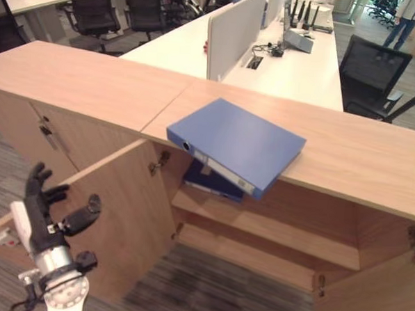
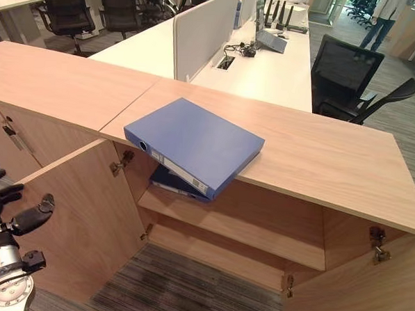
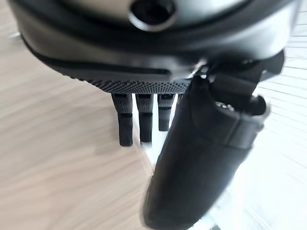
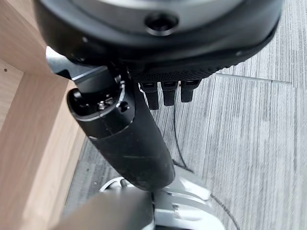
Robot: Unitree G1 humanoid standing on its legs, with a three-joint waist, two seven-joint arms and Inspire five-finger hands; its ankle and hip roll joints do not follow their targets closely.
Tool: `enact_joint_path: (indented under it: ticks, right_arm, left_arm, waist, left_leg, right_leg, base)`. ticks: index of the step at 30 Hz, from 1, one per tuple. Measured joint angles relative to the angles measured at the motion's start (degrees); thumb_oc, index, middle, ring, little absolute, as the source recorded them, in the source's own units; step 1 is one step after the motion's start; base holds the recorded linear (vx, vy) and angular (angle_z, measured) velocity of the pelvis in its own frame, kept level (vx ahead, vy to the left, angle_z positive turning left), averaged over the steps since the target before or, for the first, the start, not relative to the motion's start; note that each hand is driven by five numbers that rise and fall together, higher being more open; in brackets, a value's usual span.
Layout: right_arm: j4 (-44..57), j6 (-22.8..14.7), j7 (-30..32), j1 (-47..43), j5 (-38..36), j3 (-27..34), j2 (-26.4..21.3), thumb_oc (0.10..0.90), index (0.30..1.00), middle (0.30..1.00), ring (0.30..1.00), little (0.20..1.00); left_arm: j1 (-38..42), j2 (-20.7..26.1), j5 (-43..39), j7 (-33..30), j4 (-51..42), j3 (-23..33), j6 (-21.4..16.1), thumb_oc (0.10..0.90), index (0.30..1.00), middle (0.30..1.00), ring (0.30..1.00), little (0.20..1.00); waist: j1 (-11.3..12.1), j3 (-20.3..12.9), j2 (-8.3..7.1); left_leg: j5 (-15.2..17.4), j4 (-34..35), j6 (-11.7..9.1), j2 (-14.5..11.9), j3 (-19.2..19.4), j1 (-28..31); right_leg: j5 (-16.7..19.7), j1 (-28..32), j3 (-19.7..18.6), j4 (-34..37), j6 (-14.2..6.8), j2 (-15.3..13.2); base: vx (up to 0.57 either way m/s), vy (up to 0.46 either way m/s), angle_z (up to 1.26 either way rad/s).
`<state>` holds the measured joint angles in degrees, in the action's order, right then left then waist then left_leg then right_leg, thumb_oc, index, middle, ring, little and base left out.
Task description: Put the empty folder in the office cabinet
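Observation:
A blue folder lies flat on the wooden top of the office cabinet, its near corner jutting out over the front edge. Below it both doors stand open. A second blue folder lies on the upper shelf, right under the overhang. My left hand is raised at the lower left, beside the open left door, fingers spread and holding nothing. In its wrist view the left hand is close to a wooden surface. My right hand hangs over the carpet by a wooden panel, fingers straight and empty.
The open right door stands at the lower right. A closed cabinet adjoins on the left. Behind are white desks with a divider panel, black office chairs, and a person far back on the right.

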<state>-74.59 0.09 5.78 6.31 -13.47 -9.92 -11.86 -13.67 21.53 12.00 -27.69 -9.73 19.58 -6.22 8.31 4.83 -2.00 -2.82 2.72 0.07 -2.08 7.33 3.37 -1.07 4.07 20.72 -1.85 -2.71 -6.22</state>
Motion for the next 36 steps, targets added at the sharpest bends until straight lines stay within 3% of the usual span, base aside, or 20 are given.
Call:
enact_joint_path:
  ticks: [2, 5, 11, 17, 20, 25, 31, 36]
  right_arm:
    - [-0.46, -0.03, 0.59, -0.75, 0.45, -0.52, 0.15, 0.8, 0.9, 0.9, 0.9, 0.9]
    - [-0.55, -0.28, 1.0, -0.7, 1.24, -0.5, 0.14, 0.8, 0.9, 0.9, 0.9, 0.9]
    - [-0.82, -0.76, 1.84, -0.44, 2.19, -0.53, -0.06, 0.8, 0.9, 0.9, 0.9, 0.9]
    - [-1.78, -1.19, 1.88, -0.79, 2.24, -0.58, -1.2, 0.8, 0.9, 0.9, 0.9, 0.9]
    - [-1.76, -1.2, 1.75, -0.67, 2.23, -0.6, -1.16, 0.8, 0.9, 0.9, 0.9, 0.9]
    - [-1.76, -1.19, 1.74, -0.69, 2.24, -0.64, -1.13, 0.8, 0.9, 0.9, 0.9, 0.9]
    - [-1.76, -1.25, 1.72, -0.86, 2.25, -1.81, -1.13, 0.8, 0.9, 0.9, 0.9, 0.9]
    - [-1.8, -1.19, 1.7, -0.73, 2.26, -2.78, -1.11, 0.8, 0.9, 0.9, 0.9, 0.9]
  left_arm:
    - [2.57, 4.17, 4.8, -1.01, -1.13, -1.07, -0.58, 0.8, 0.9, 0.9, 0.9, 0.9]
    - [3.61, 5.11, 9.27, -2.37, -6.36, -3.03, -2.08, 0.8, 0.9, 0.9, 0.9, 0.9]
    - [3.27, 10.91, 15.27, -1.41, -8.31, -7.53, -4.85, 0.8, 0.9, 0.9, 0.9, 0.9]
    - [2.62, 11.77, 15.7, 4.07, -9.91, -11.56, -7.3, 0.8, 0.9, 0.9, 0.9, 0.9]
    - [1.24, 12.59, 15.58, 7.04, -11.94, -14.47, -8.76, 0.8, 0.9, 0.9, 0.9, 0.9]
    - [0.5, 19.96, 15.4, 10.74, -15.06, -16.85, -10.57, 0.8, 0.9, 0.9, 0.9, 0.9]
    - [1.12, 20.44, 15.39, 12.89, -15.47, -18.5, -11.74, 0.8, 0.9, 0.9, 0.9, 0.9]
    - [6.08, 22.99, 15.58, 13.56, -14.85, -24.03, -11.7, 0.8, 0.9, 0.9, 0.9, 0.9]
  waist:
    - [-0.28, 0.1, 0.21]
    - [-0.27, 0.09, 0.48]
    - [-0.42, 0.08, 1.35]
    - [-0.43, -0.24, 2.5]
    - [-0.86, -0.24, 2.49]
    - [-1.33, -0.28, 2.46]
    - [-1.91, -0.39, 2.31]
    - [-2.19, -1.37, 1.99]
  left_leg:
    - [0.11, 0.54, -0.16, 0.2, 0.37, 1.0]
    - [0.4, 1.15, -0.55, 0.57, 1.17, 1.73]
    - [0.16, 1.77, -0.2, 0.81, 1.55, 2.88]
    - [0.15, 1.84, -0.2, 0.88, 1.53, 3.22]
    - [0.22, 1.89, -0.29, 0.83, 1.5, 3.73]
    - [0.22, 1.89, -0.3, 0.87, 1.49, 3.76]
    - [0.21, 1.88, -0.28, 0.92, 1.5, 3.8]
    - [0.19, 1.88, -0.26, 0.97, 1.55, 3.88]
  right_leg:
    - [0.51, 0.94, -0.28, 0.96, -0.36, -0.05]
    - [1.4, 1.64, -0.99, 2.29, -0.39, -0.19]
    - [3.57, 4.33, -1.32, 6.95, -0.68, 0.51]
    - [3.71, 4.75, -1.34, 7.21, -0.68, 0.54]
    - [3.65, 5.31, -1.35, 7.21, -0.76, 0.58]
    - [3.76, 5.35, -1.36, 7.21, -0.77, 0.52]
    - [3.79, 5.36, -1.41, 7.21, -0.77, 0.51]
    - [3.82, 5.38, -1.49, 7.21, -0.78, 0.49]
  base:
    - [0.04, 0.032, -0.08]
    - [0.04, 0.028, -0.12]
    - [0.01, 0.013, -0.05]
    - [0.0, 0.0, 0.0]
    - [0.0, 0.0, 0.0]
    - [0.0, 0.0, 0.0]
    - [0.0, 0.0, 0.0]
    - [0.0, 0.0, 0.0]
